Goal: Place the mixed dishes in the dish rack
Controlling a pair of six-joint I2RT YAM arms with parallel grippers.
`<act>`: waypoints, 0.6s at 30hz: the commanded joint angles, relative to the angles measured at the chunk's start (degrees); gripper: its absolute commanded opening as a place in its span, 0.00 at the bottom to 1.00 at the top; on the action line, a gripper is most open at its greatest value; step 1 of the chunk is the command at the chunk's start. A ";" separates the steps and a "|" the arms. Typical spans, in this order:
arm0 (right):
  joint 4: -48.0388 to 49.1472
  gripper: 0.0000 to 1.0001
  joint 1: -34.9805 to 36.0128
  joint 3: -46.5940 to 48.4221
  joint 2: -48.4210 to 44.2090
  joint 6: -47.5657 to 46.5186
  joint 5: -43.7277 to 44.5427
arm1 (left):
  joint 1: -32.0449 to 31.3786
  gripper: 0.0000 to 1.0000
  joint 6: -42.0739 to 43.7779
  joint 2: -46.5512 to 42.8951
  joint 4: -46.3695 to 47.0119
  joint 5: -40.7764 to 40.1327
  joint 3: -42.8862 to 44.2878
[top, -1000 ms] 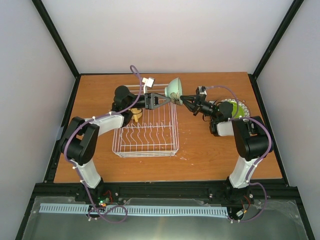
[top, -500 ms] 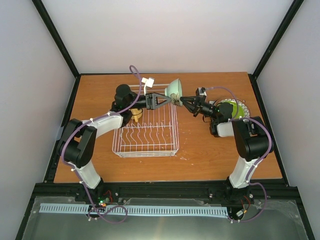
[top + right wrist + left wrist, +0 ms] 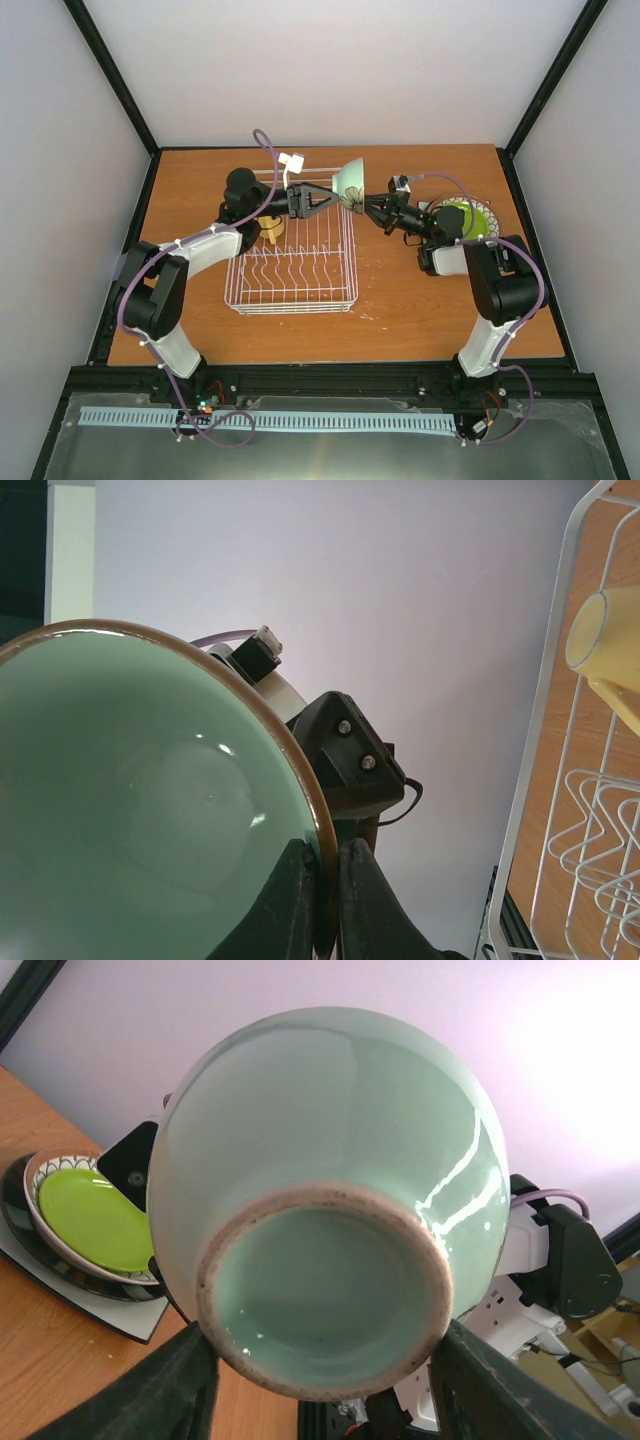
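the mint bowl (image 3: pixel 349 180), up in the air near the far edge of the table (image 3: pixel 400 300), still hangs by the rack's far corner, with the right hand (image 3: pixel 325 865) clenched on its rim and the left hand (image 3: pixel 338 197) flanking its foot (gripping or not, i cannot tell), so it isn't loaded yet.

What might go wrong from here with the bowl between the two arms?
The pale mint bowl hangs near the far corner of the dish rack, pinched at its rim by the right gripper; it may slip. The left gripper flanks its foot, grip unclear; a mistimed release could drop it onto the wires.
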 commanded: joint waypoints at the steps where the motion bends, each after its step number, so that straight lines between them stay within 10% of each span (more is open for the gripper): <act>1: 10.18 0.03 2.62 -0.24 -1.33 -1.34 -6.14 | 0.59 0.67 -1.22 -1.81 8.45 -2.31 1.45; 6: 10.13 0.03 3.11 -0.54 -0.90 -1.43 -7.25 | 0.62 0.81 -0.43 -2.52 6.97 -2.57 1.76; 18: 10.13 0.03 3.28 -0.22 -0.65 -1.33 -6.99 | 1.14 0.57 1.36 -3.62 4.85 -2.43 1.70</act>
